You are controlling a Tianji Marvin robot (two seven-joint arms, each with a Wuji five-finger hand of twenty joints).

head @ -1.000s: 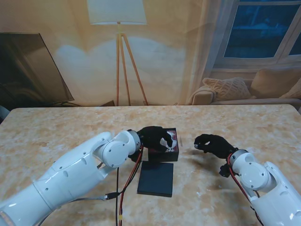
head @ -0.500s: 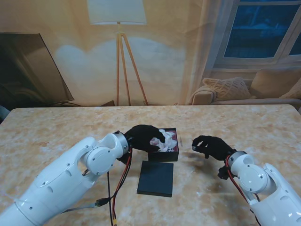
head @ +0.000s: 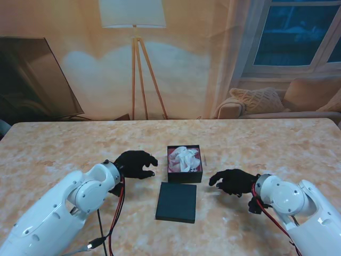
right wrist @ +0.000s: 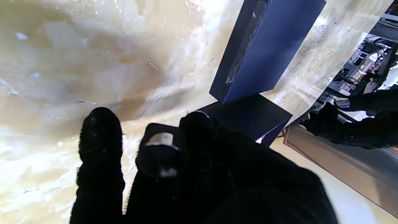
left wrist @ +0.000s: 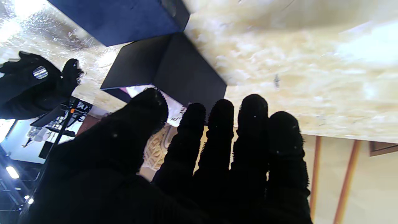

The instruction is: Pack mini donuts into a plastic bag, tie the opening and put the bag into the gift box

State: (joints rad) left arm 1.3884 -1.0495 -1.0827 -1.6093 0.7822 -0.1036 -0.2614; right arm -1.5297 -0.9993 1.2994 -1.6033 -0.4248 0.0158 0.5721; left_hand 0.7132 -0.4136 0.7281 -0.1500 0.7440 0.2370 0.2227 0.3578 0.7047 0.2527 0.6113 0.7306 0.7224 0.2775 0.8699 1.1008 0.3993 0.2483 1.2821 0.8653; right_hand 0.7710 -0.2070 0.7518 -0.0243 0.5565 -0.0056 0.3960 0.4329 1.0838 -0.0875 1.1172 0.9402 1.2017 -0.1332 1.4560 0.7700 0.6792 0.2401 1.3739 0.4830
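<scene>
the table [head: 64, 144] has a beige marbled top that fills the stand view from its left edge to its right edge, and its far edge runs straight in front of a warm-lit wall. behind that edge stand a floor lamp [head: 136, 58] with wooden legs, a dark flat screen [head: 32, 80] at the far left corner, and at the far right a sofa with a cushion [head: 256, 100] under a dark window [head: 298, 32]. the gift box [head: 185, 164] sits open near the middle of the table, and the plastic bag [head: 184, 158] lies inside it as a crumpled white bundle; the donuts themselves are too small to make out. the dark lid [head: 177, 201] lies flat on the table just nearer to me than the box, a little toward the left, touching its near side. the left hand [head: 136, 163] is to the left of the box, not touching it, released and holding nothing, with the fingers [left wrist: 253, 124] straight and side by side in its wrist view. the right hand [head: 232, 182] is to the right of the box and the lid, also apart from both, its fingers curled loosely on nothing. wide bare marble lies toward the left edge, the right edge and the far edge of the table, and the near edge is hidden by the two white arms.
</scene>
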